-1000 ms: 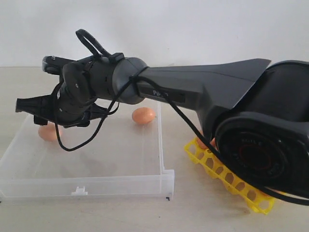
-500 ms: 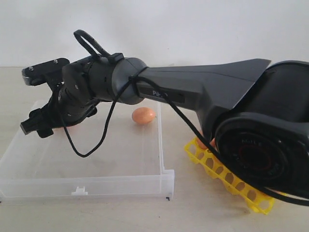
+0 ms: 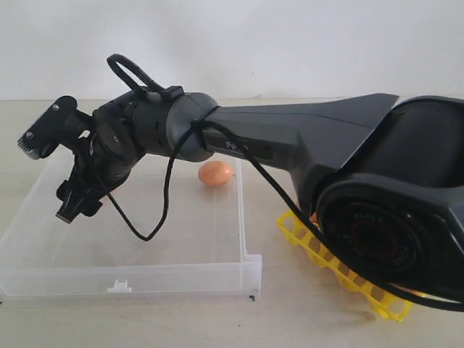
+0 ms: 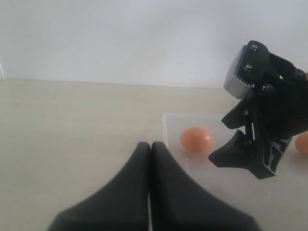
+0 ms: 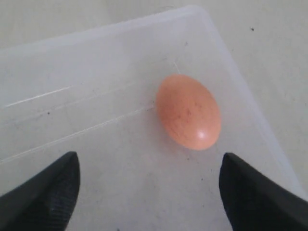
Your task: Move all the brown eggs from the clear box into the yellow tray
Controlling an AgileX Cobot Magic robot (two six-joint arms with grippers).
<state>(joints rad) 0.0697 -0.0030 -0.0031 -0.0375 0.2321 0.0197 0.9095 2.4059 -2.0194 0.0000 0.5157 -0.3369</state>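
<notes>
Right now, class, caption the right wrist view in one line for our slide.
Open right gripper poised over one speckled reddish-brown egg near a corner of the shallow clear plastic box.

The exterior camera sat low behind the dark robot arm (image 3: 304, 138), facing the shallow clear plastic box (image 3: 188, 239). Both wrist cameras shared that box: right steeply down and near, left level, farther off.

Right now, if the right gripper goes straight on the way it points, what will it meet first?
Most likely the brown egg lying near a corner of the clear box: the right gripper is open and the egg sits ahead between its jaws. How near is unclear.
</notes>
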